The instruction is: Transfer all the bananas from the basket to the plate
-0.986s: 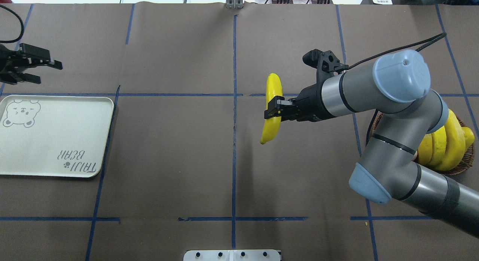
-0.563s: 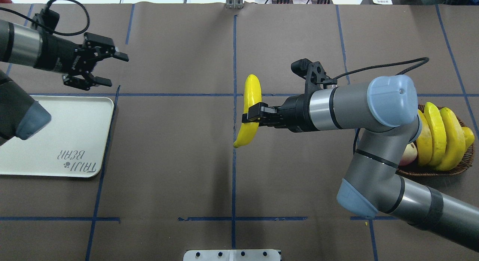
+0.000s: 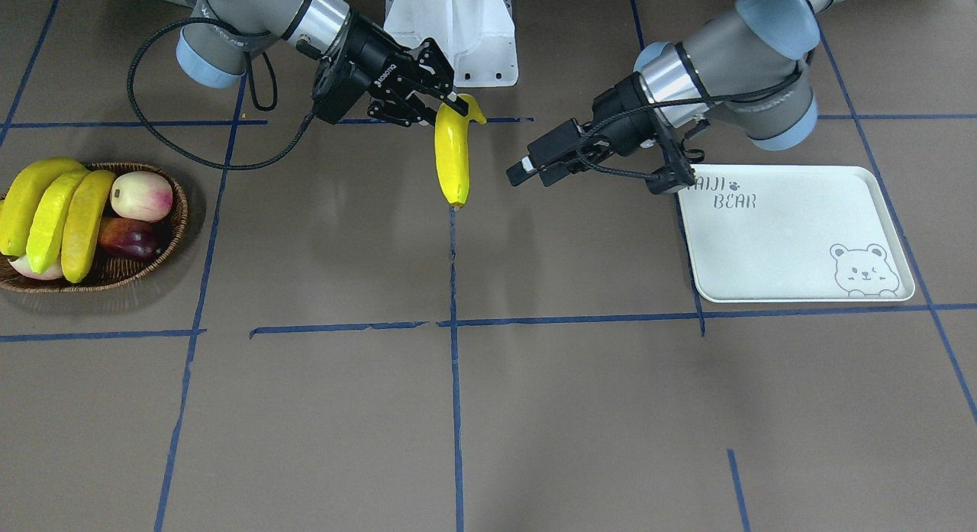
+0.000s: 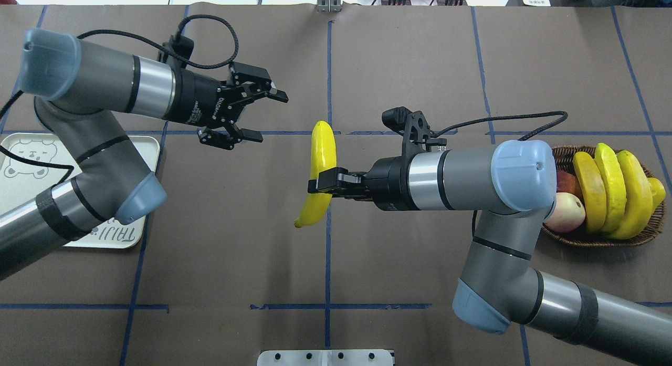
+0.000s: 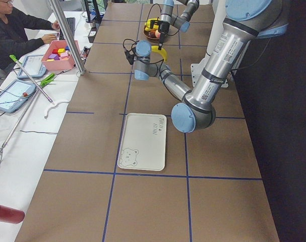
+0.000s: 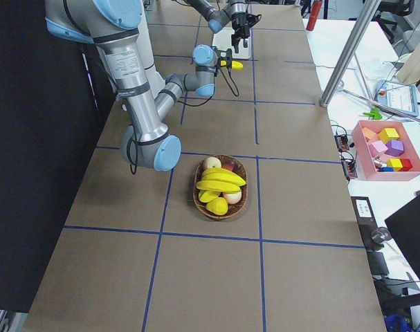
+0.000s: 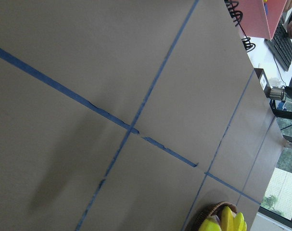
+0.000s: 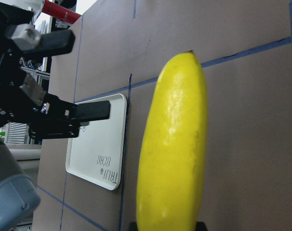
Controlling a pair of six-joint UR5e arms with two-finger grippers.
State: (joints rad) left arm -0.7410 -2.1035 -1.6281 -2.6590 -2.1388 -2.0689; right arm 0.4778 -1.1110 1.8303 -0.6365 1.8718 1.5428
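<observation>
Brown table (image 3: 580,410), blue tape (image 3: 456,410), basket (image 3: 114,276), plate (image 3: 771,242)

Right pincer (image 3: 443,107) gripping banana (image 3: 452,159), left pincer (image 3: 520,172) spread nearby

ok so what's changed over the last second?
The right gripper, shut on the banana, carried it leftward to the centre tape line. The left gripper, jaws open, swung in from the far left edge toward the banana; no contact yet. Unchanged: the plate in place, the other bananas in the basket.
</observation>
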